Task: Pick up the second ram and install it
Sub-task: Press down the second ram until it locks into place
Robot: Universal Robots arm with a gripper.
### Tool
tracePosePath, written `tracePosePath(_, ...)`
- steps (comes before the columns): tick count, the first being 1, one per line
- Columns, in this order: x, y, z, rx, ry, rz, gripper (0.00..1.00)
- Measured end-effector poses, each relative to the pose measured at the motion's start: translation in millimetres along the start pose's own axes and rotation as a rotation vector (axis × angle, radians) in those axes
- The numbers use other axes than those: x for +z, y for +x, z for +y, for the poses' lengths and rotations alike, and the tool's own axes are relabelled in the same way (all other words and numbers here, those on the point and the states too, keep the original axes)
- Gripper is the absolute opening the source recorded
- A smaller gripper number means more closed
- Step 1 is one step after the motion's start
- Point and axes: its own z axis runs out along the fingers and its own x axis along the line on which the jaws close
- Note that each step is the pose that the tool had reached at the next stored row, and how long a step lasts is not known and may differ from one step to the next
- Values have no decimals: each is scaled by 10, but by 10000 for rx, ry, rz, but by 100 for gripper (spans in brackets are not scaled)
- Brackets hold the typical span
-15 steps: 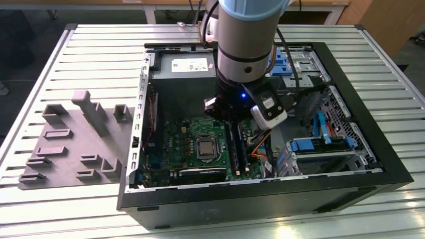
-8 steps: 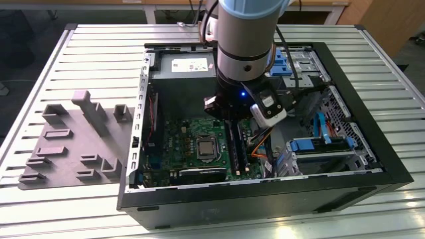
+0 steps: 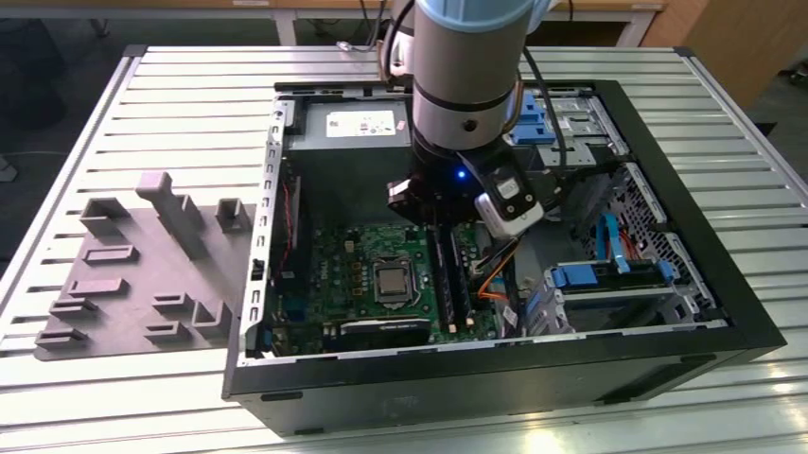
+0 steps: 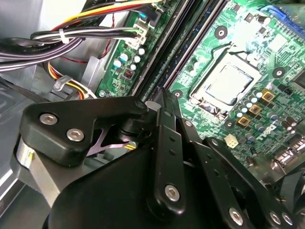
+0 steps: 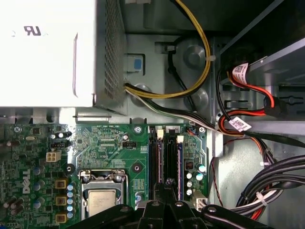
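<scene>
Above the black slots (image 5: 164, 160) on the motherboard (image 3: 378, 274), I see my gripper (image 5: 167, 183) with fingers pressed together, apparently empty.

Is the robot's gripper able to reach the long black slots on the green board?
Probably yes. In the first wrist view the gripper sits right over the long black slots, with nothing between them; the cables run off to one side.

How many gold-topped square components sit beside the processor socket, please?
3: first component, second component, third component, in a row beside the processor socket in the first wrist view. Others may be hidden.
</scene>
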Motion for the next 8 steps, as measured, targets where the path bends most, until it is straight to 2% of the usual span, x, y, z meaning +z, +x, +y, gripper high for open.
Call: tracePosePath(8, 2, 1, 39, 0, 0, 0, 11)
